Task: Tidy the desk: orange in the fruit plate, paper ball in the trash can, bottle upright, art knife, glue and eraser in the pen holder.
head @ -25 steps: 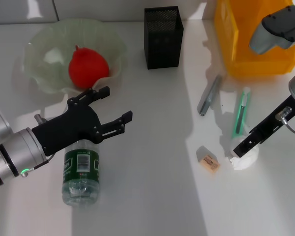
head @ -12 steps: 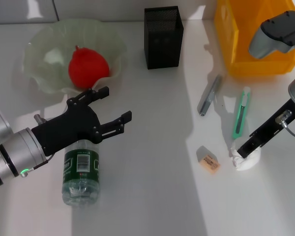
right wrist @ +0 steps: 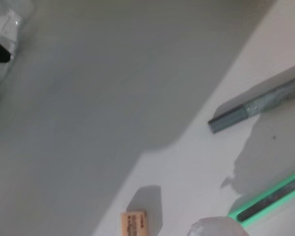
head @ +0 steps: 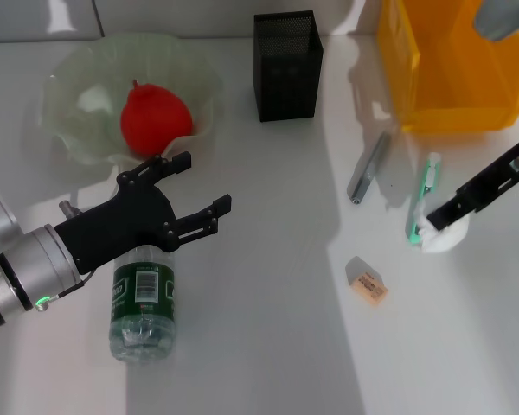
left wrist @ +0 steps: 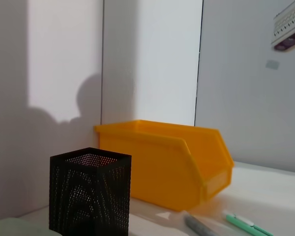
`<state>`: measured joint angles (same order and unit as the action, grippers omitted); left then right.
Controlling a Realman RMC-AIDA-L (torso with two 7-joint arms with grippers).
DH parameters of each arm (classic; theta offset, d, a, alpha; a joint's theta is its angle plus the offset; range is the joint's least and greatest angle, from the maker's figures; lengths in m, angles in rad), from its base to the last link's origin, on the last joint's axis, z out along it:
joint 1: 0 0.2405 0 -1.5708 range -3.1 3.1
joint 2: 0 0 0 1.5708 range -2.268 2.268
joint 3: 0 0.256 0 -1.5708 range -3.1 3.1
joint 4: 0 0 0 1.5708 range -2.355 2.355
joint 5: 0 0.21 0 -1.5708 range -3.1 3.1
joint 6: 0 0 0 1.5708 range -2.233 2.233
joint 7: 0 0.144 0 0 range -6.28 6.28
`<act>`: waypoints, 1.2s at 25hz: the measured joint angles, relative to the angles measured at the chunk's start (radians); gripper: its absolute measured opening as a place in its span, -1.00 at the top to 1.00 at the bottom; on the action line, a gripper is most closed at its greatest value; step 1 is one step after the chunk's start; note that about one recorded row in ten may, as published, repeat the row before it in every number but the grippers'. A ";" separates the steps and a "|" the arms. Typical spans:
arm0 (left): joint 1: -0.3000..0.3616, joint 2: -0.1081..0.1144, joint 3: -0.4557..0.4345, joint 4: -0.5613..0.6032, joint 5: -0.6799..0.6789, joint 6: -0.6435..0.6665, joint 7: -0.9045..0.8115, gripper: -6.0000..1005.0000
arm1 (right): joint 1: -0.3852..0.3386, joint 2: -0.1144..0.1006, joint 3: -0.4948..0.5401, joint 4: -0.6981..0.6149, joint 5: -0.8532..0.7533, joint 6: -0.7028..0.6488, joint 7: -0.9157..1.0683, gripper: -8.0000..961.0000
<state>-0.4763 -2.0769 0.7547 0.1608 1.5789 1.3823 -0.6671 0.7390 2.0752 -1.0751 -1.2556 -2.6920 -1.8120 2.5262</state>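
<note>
My right gripper [head: 431, 223] is shut on the white paper ball [head: 444, 235], held above the table just in front of the yellow trash can [head: 450, 78]. The ball's top [right wrist: 219, 229] also shows in the right wrist view. The green art knife [head: 424, 197], grey glue stick [head: 368, 167] and tan eraser [head: 368, 286] lie on the table nearby. The black mesh pen holder [head: 285, 65] stands at the back. The red-orange orange [head: 154, 118] sits in the green fruit plate [head: 69, 95]. The green bottle [head: 143, 303] lies on its side under my open left gripper [head: 209, 181].
The left wrist view looks across the table at the pen holder [left wrist: 90, 191], the yellow bin [left wrist: 162, 164], the knife [left wrist: 246, 223] and the glue stick [left wrist: 199, 226]. The right wrist view shows the glue stick [right wrist: 258, 105], knife [right wrist: 270, 196] and eraser [right wrist: 134, 223] below.
My right gripper has closed on the paper ball and lifted it off the table. The left arm has not moved.
</note>
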 joint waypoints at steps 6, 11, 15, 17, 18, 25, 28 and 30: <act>-0.004 -0.001 0.000 -0.003 -0.002 0.001 0.003 -0.73 | 0.003 -0.020 0.104 -0.242 -0.041 -0.005 0.005 0.02; -0.006 -0.002 0.000 -0.004 -0.002 0.005 0.000 -0.73 | -0.019 -0.023 0.163 -0.410 -0.085 0.136 0.001 0.02; -0.003 -0.002 0.000 -0.003 -0.002 0.008 0.000 -0.73 | -0.038 -0.023 0.162 -0.400 -0.123 0.292 -0.013 -0.02; -0.002 -0.002 0.000 -0.004 -0.002 0.009 0.003 -0.73 | -0.035 -0.023 0.157 -0.356 -0.133 0.337 -0.014 -0.04; -0.002 -0.002 0.000 -0.004 -0.002 0.009 0.003 -0.73 | -0.034 -0.023 0.155 -0.328 -0.136 0.366 -0.014 -0.05; -0.001 -0.002 0.000 -0.004 -0.002 0.014 0.002 -0.73 | -0.034 -0.014 0.105 -0.119 -0.136 0.604 -0.051 -0.14; 0.000 -0.002 0.000 -0.004 -0.001 0.022 0.004 -0.73 | -0.010 -0.014 0.096 -0.036 -0.131 0.640 -0.079 -0.18; 0.001 -0.002 0.000 -0.004 -0.001 0.025 0.004 -0.73 | 0.007 -0.014 0.090 0.017 -0.132 0.663 -0.095 -0.20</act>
<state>-0.4750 -2.0786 0.7546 0.1564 1.5776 1.4077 -0.6628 0.7459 2.0609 -0.9848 -1.2388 -2.8242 -1.1487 2.4314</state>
